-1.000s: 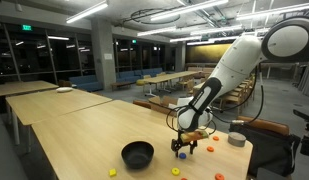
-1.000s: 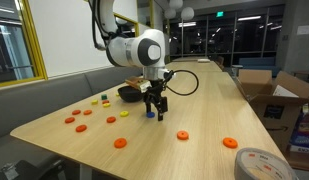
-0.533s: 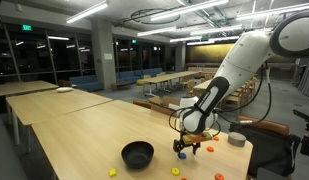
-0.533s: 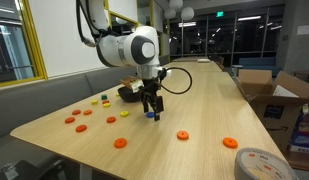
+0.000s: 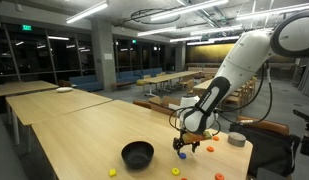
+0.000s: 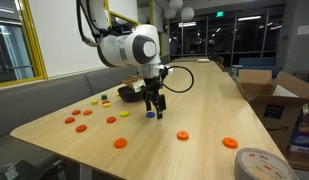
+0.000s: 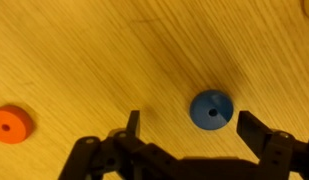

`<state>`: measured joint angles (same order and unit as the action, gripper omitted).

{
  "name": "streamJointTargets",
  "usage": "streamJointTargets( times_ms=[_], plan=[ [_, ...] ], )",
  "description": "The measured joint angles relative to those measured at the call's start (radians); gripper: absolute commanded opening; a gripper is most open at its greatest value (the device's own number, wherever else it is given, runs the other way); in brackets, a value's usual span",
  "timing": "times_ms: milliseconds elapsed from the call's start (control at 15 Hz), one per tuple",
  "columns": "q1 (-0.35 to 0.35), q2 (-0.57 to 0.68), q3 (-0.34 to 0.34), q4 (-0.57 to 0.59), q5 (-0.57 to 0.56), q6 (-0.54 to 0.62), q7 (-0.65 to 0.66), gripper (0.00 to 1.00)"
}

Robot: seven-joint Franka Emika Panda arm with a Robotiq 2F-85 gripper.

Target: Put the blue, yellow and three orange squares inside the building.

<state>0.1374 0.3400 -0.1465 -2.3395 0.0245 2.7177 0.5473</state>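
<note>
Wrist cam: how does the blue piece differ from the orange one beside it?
Colour: the blue piece versus the orange piece. Position: the blue piece lies between the fingers of the open gripper; the orange piece lies well outside them. Both are round discs lying flat on the wooden table.

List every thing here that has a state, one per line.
Black bowl: upright on the table; contents too dark to tell.
Blue piece: lying flat on the table, outside the bowl, not gripped.
Gripper: open, empty, straddling the blue piece.
Orange piece: lying flat on the table, untouched.
</note>
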Motion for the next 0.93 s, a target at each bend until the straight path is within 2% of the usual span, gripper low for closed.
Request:
streamJointTargets(
  times_ms=[933],
  plan=[
    [-0.043, 0.022, 0.076, 0.047, 0.118, -0.024, -0.061, 1.0]
  ],
)
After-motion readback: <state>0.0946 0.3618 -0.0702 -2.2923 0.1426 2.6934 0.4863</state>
